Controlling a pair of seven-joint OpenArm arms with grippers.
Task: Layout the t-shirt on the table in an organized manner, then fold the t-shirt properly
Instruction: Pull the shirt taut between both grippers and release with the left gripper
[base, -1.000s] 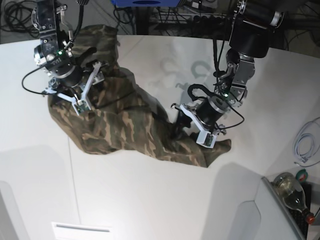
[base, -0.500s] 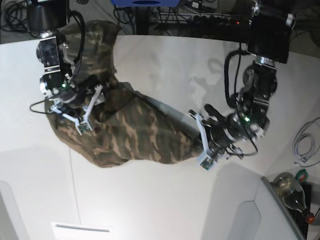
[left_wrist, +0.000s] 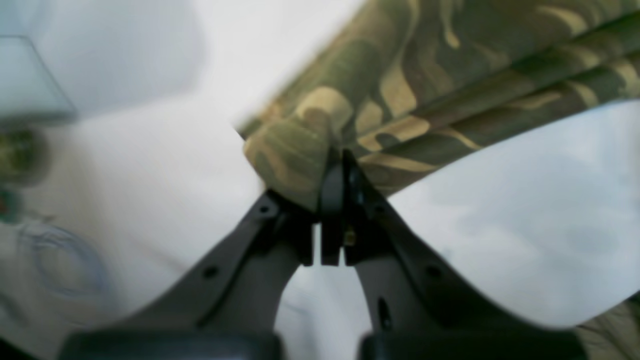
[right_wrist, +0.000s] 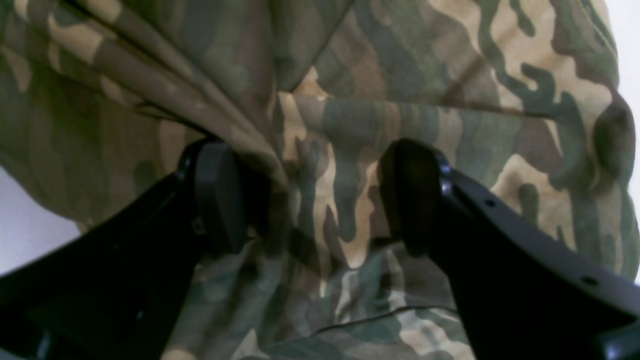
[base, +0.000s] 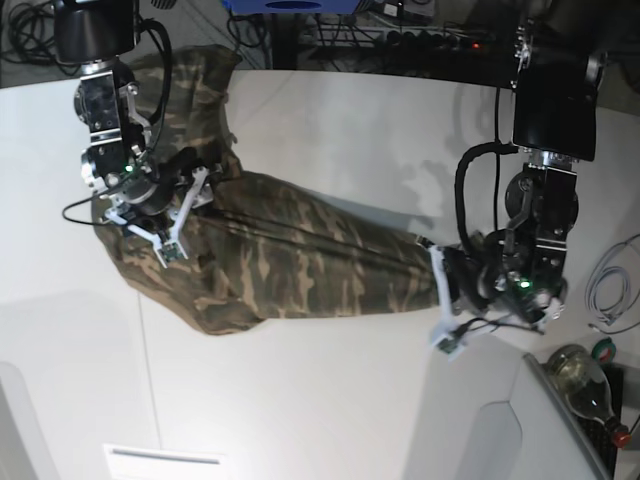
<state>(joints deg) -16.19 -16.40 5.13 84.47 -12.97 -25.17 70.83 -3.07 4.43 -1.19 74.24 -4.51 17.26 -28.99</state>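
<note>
Cloth stretched taut: soft camouflage-print t-shirt (base: 290, 260) lies on smooth white table (base: 330, 130), pulled long between both hands to spread it flat. Left gripper (left_wrist: 334, 172) is clamped on a bunched corner at its tips. Right gripper (right_wrist: 310, 200) is spread wide, shirt folds between and beyond its fingers, likely pinning that end.

The camouflage shirt (base: 290, 260) lies stretched across the white table (base: 330, 400) in taut lengthwise folds, olive, brown and tan. One end bunches toward the far edge; the other narrows to a pinched, raised corner (left_wrist: 290, 160).
</note>
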